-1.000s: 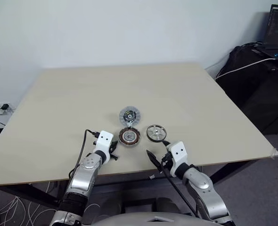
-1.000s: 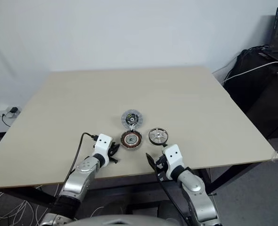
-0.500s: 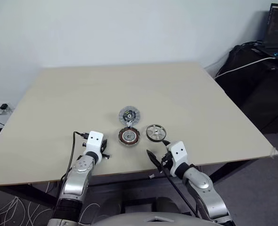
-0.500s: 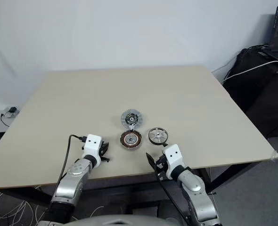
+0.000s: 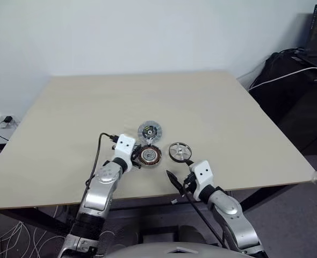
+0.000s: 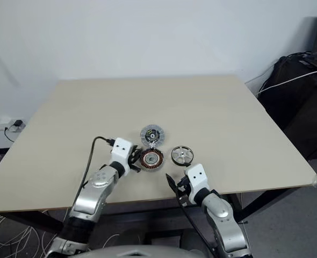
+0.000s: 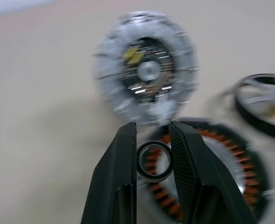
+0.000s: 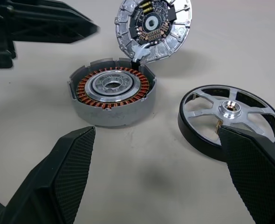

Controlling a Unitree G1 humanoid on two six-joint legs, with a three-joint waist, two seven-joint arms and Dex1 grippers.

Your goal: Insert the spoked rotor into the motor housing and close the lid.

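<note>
Nearby, lid [image 8: 154,28] touches motor housing [image 8: 112,95]; spoked rotor [image 8: 230,119] apart.

spoked rotor [image 7: 263,109] cut off, blurred

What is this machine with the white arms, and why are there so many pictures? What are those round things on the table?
It is a robot with two arms. Each arm ends in a pincer with two black fingers. Two pictures come from cameras in its head, looking down at the table. The other two come from a camera on each wrist, looking along the fingers.

Three round parts lie on the table. The motor housing has copper-brown wire coiled inside. The lid is the silver-grey disc lying just beyond it. The spoked rotor looks like a small wheel and lies beside them.

The left pincer pinches a small dark ring above the housing. The right pincer is wide open and holds nothing.
</note>
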